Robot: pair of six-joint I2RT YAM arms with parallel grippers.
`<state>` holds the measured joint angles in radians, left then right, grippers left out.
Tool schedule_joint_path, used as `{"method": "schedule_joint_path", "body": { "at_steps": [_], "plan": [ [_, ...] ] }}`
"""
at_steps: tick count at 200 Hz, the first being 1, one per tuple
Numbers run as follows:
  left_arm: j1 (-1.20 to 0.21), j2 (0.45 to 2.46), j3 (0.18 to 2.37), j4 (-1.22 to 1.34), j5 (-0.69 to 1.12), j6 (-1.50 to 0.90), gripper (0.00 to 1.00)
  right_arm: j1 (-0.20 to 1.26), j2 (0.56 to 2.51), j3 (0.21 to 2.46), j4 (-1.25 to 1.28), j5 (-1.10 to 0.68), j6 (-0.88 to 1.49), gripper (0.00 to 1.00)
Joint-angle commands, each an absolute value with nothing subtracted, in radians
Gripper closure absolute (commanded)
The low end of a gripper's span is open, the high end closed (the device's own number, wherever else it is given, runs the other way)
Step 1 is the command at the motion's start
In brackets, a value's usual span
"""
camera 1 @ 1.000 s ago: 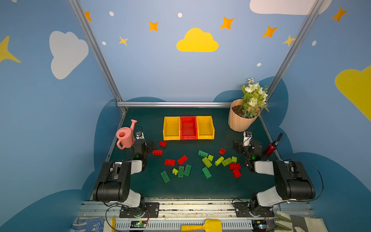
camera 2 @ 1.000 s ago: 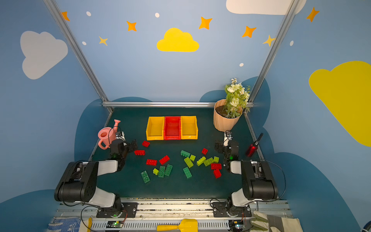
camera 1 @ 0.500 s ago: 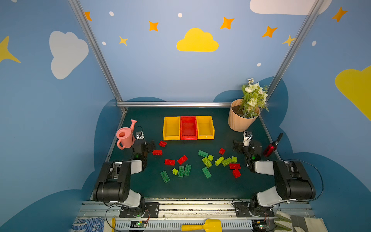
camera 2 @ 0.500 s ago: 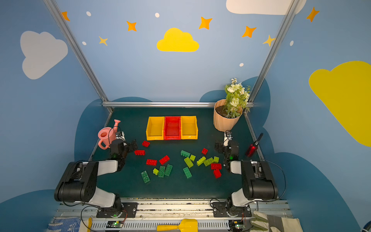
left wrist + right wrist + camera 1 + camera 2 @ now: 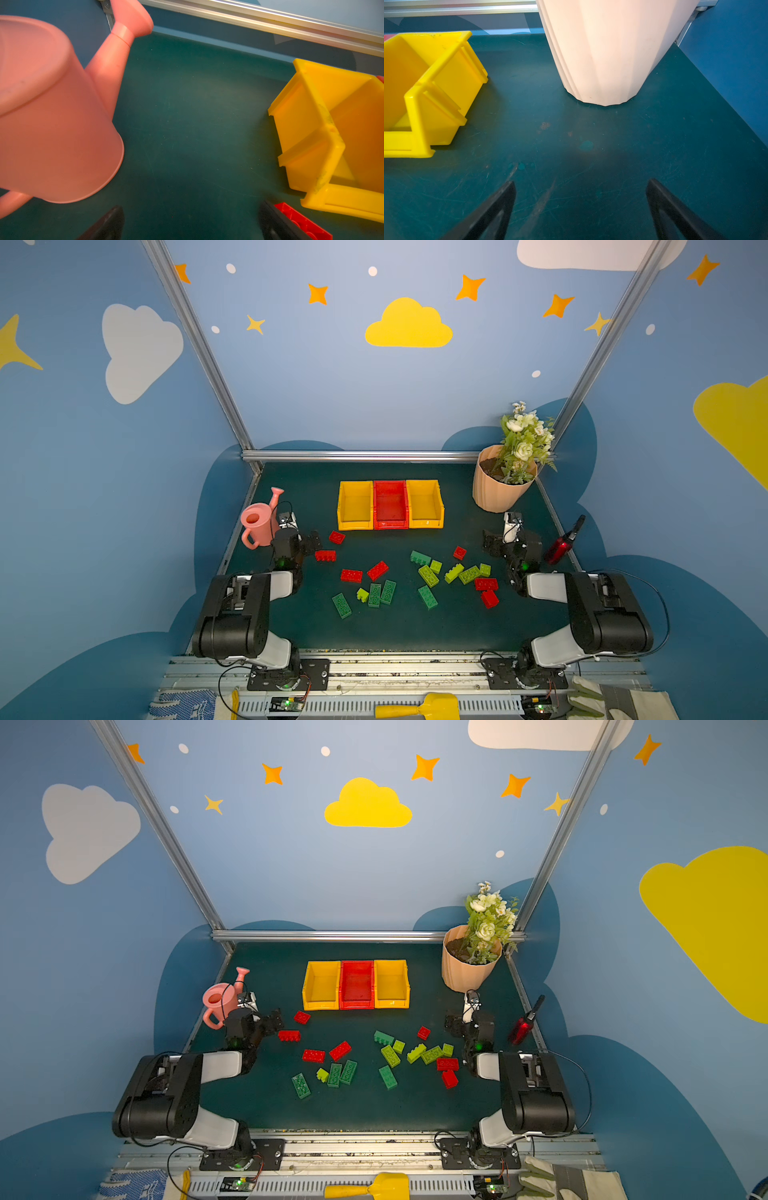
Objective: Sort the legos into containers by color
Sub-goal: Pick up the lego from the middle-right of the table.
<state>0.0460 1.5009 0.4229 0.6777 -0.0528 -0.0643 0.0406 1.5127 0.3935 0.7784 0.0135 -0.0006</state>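
Observation:
Three containers stand side by side at the back of the mat: a yellow bin [image 5: 341,506], a red bin [image 5: 390,523] and another yellow bin [image 5: 438,506], all empty. Red, dark green and lime legos lie scattered in front of them, among them a red brick [image 5: 325,556], a dark green brick [image 5: 341,605] and a lime brick [image 5: 428,576]. My left gripper [image 5: 308,541] hangs open low over the mat, with a red brick [image 5: 301,222] just outside one finger. On the other side my right gripper [image 5: 495,541] is open over bare mat [image 5: 580,203].
A pink watering can [image 5: 259,522] stands close beside the left gripper. The peach flower pot [image 5: 498,489] is just beyond the right gripper, and a red-and-black tool [image 5: 563,545] lies by the right edge. A metal rail runs along the back.

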Motion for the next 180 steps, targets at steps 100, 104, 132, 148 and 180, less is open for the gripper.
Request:
{"method": "schedule_joint_path", "body": {
  "at_steps": [100,104,132,148,180],
  "plan": [
    [-0.060,1.305,0.614,0.284,-0.153,-0.066,0.00,0.324,1.260,0.751,-0.069,0.506,0.140,0.03],
    [-0.081,1.298,0.617,0.274,-0.160,-0.066,0.00,0.336,1.255,0.770,-0.115,0.517,0.169,0.03],
    [-0.227,1.246,0.638,0.206,-0.212,-0.090,0.00,0.380,1.237,0.879,-0.412,0.444,0.278,0.03],
    [-0.342,1.211,0.632,0.181,-0.260,-0.093,0.00,0.411,1.225,0.898,-0.514,0.412,0.299,0.03],
    [-0.534,1.133,0.617,0.100,-0.304,-0.160,0.00,0.488,1.182,0.913,-0.670,0.411,0.358,0.04]
  ]
}}
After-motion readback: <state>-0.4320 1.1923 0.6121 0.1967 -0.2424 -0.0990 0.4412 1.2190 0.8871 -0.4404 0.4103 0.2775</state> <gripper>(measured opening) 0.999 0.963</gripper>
